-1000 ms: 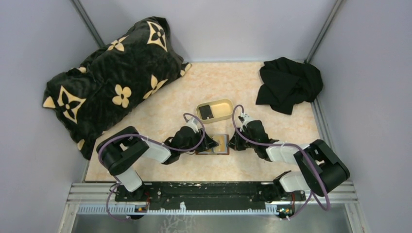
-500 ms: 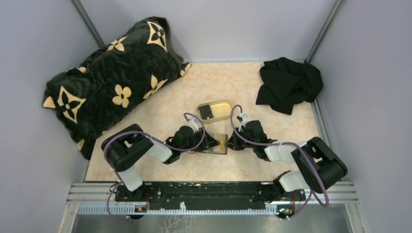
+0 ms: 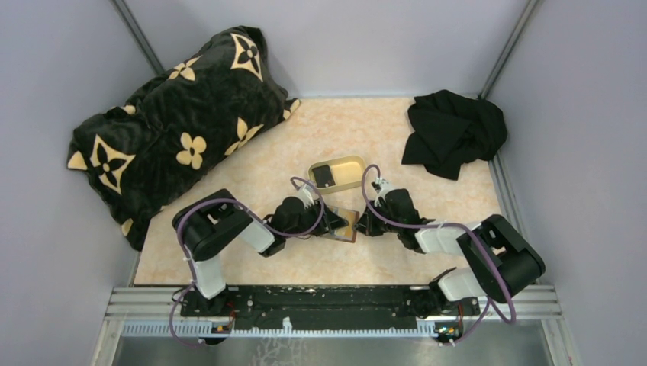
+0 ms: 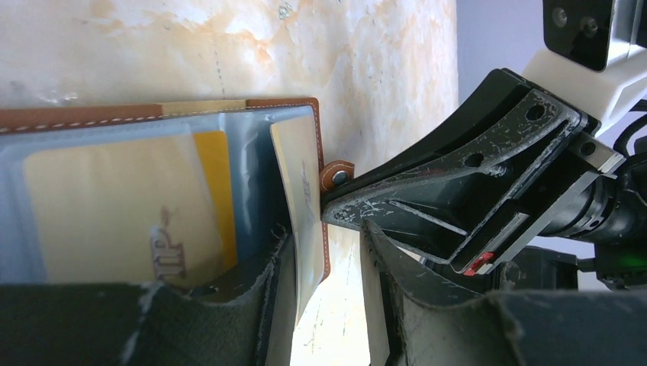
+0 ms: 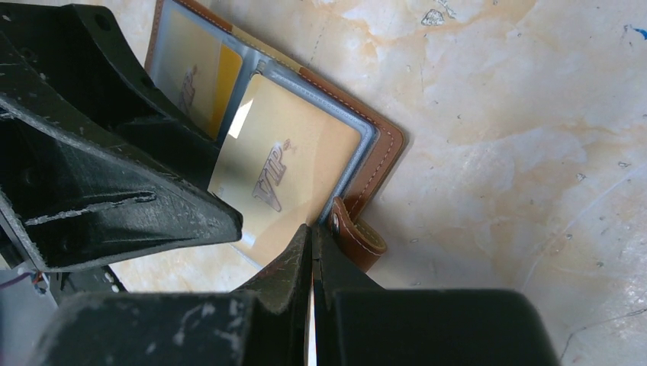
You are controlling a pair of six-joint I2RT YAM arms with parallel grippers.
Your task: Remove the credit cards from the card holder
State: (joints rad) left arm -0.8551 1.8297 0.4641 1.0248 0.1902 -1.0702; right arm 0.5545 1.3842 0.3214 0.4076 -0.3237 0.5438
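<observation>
The card holder (image 3: pixel 344 223) lies open between my two grippers, brown outside and pale blue-grey inside. Tan credit cards marked VIP sit in its pockets (image 4: pixel 114 206) (image 5: pixel 284 177), with an orange-tan one (image 4: pixel 212 194) behind. The card in the right pocket (image 4: pixel 299 191) is lifted and stands edge-on. My left gripper (image 4: pixel 324 305) is open, its fingers either side of that raised card's end, the card against the left finger (image 4: pixel 259 305). My right gripper (image 5: pixel 313 238) is shut on the holder's outer edge, beside the brown snap tab (image 5: pixel 352 236). A dark card (image 3: pixel 324 176) lies in the tan tray.
The tan oval tray (image 3: pixel 352 165) stands just behind the holder. A black flower-patterned cushion (image 3: pixel 175 122) fills the back left. A black cloth (image 3: pixel 454 130) lies at the back right. Grey walls close in on both sides.
The left arm's elbow has swung right and forward. The card holder has shifted slightly toward the tray and now sits tilted, the card in its right pocket raised. The right gripper has moved slightly left with it.
</observation>
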